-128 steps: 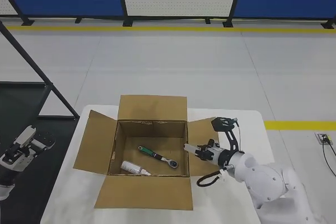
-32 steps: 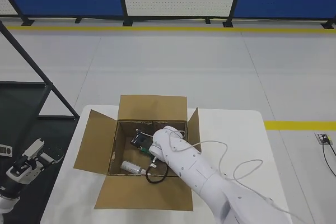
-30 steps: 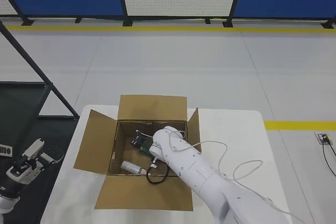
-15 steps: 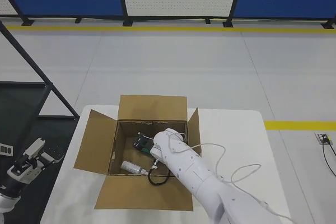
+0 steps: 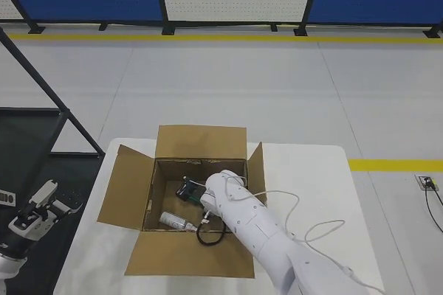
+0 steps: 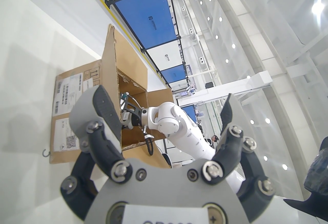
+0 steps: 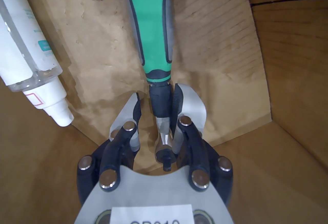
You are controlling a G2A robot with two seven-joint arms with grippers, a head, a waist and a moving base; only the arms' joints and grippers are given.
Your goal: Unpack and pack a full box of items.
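An open cardboard box (image 5: 201, 140) stands on the white table (image 5: 303, 169). On its floor (image 7: 217, 42) lie a ratchet wrench (image 7: 151, 22) with a green and grey handle and a clear bottle (image 7: 23, 37) with a white cap, also seen from above (image 5: 176, 220). My right gripper (image 7: 157, 96) is down inside the box (image 5: 186, 190), open only narrowly, one finger on each side of the wrench's black neck and a small gap at one finger. My left gripper (image 6: 167, 109) is open and holds nothing, off the table's left side (image 5: 37, 210).
The box's flaps are folded outward on all sides; the right flap (image 5: 255, 173) stands up against my right arm. A black frame (image 5: 59, 118) stands on the floor to the left of the table. The right half of the table is bare.
My right arm has swung from the box's right side into the box, and over the last second its gripper has sunk a little toward the wrench. My left arm has barely shifted.
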